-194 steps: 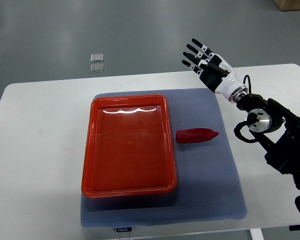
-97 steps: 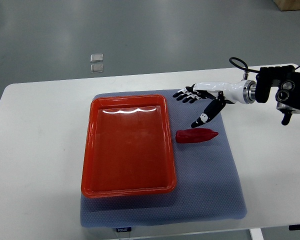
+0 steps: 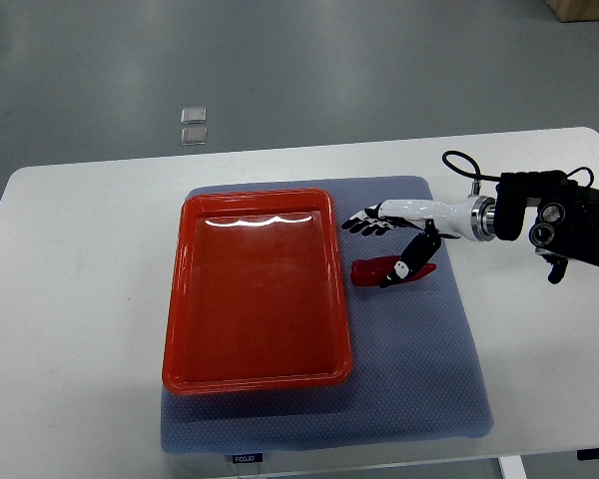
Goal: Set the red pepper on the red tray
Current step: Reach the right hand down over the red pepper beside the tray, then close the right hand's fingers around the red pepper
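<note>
The right hand [image 3: 391, 238] hangs spread wide over the small red pepper [image 3: 381, 271], thumb touching it. The pepper lies on the blue mat [image 3: 419, 369] just beside the shallow red plastic tray [image 3: 255, 371].

One printed mark found: a small dark label [image 3: 246, 458] on the front edge of the table [image 3: 80, 299], just below the near edge of the grey mat [image 3: 419, 389], left of centre. It carries short light lettering, too small and blurred to read with any certainty. A second small tag [image 3: 596, 454] shows at the table's front edge by the right corner; its print cannot be read either. No legible text, numbers or brand marks on the red tray [image 3: 180, 299], the mat, or the right arm's casing [image 3: 569, 215].
</note>
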`<state>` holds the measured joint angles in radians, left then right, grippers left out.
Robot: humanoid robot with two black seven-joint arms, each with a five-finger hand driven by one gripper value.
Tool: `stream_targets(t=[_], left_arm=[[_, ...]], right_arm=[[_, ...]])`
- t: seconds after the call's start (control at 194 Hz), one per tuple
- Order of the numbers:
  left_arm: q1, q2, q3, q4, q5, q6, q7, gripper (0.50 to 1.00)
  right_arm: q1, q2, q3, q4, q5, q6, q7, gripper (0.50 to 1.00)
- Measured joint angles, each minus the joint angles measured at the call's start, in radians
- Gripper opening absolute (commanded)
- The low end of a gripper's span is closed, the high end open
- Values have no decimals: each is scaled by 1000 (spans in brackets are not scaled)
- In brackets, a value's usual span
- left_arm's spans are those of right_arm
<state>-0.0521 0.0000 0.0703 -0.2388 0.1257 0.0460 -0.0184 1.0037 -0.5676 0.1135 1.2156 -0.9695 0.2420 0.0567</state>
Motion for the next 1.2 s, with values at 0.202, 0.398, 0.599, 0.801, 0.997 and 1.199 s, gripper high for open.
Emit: stream_targets(t=[0.202,0.398,0.599,0.801,0.997,1.199], left_arm=[[0,0,0,-3,0,0,0,1000],[0,0,-1,-2,0,0,0,1000],[0,0,-1,-2,0,0,0,1000],[0,0,-1,-1,0,0,0,1000],[0,0,-1,1,0,0,0,1000],[0,0,-1,2,0,0,0,1000]], right_arm=[[0,-4,-45,-10,-33,-34,-1,897],[0,0,-58,-17,-34,-46,-9,870],[0,12,-61,-28,-35,-61,-13,825],[0,24,-85,-41,-36,-89,-13,821],[-1,36,-93,-50,-38,-99,-12,819],[-11,37,-94,-55,-50,-100,-11,787]])
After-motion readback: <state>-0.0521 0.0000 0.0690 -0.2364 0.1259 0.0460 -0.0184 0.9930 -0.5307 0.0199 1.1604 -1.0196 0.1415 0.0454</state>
